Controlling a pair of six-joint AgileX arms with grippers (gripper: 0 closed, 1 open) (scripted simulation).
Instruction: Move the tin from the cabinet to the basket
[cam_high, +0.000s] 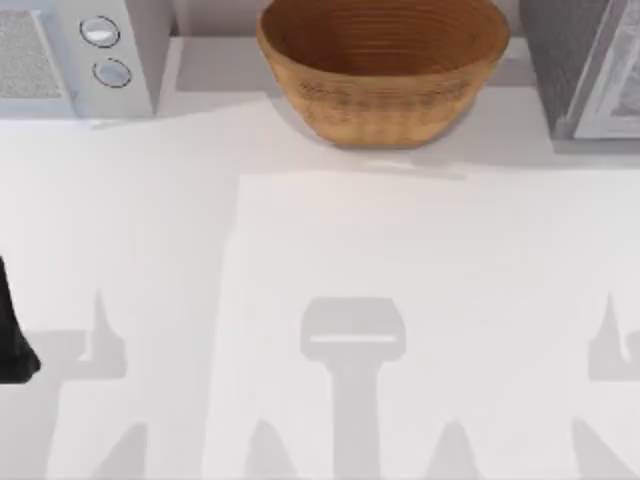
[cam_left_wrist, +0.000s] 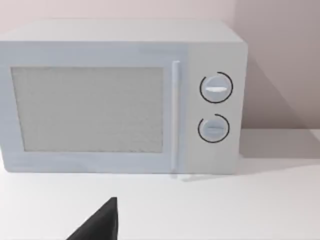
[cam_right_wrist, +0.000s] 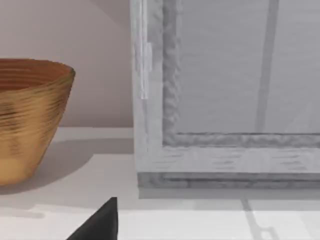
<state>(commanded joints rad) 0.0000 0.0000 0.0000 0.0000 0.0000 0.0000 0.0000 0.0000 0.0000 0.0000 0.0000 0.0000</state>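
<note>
**Basket at the back, cabinet door closed, both arms low at the tabletop's edges**

Top view: the basket (cam_high: 385, 70) stands at the back of the white tabletop (cam_high: 400, 260), about midway across, upright with its ribbed inside open to the camera. To its right, in the back right corner, is the cabinet (cam_high: 565, 60), a dark grey speckled box with its pale door (cam_high: 615, 85) toward the front. In the back left corner stands a white microwave (cam_high: 75, 55) with two round knobs (cam_high: 100, 32). A dark part of the left arm (cam_high: 12, 340) shows at the left edge of the tabletop, well apart from all three things. The tin cannot be seen here.

Left wrist view: the microwave (cam_left_wrist: 120, 97) faces the camera squarely, door closed, its handle and two knobs (cam_left_wrist: 216, 88) toward one side. A dark tip of the left tool (cam_left_wrist: 100, 225) juts in over the tabletop, short of the microwave; whether its fingers are apart or together cannot be told.

Right wrist view: the cabinet (cam_right_wrist: 225, 95) is close, its pale door closed flat across the front, and the basket (cam_right_wrist: 30, 115) stands beside it with a gap between them. A dark tip of the right tool (cam_right_wrist: 100, 225) shows above the tabletop; its spread cannot be told either. The tin cannot be seen.
</note>
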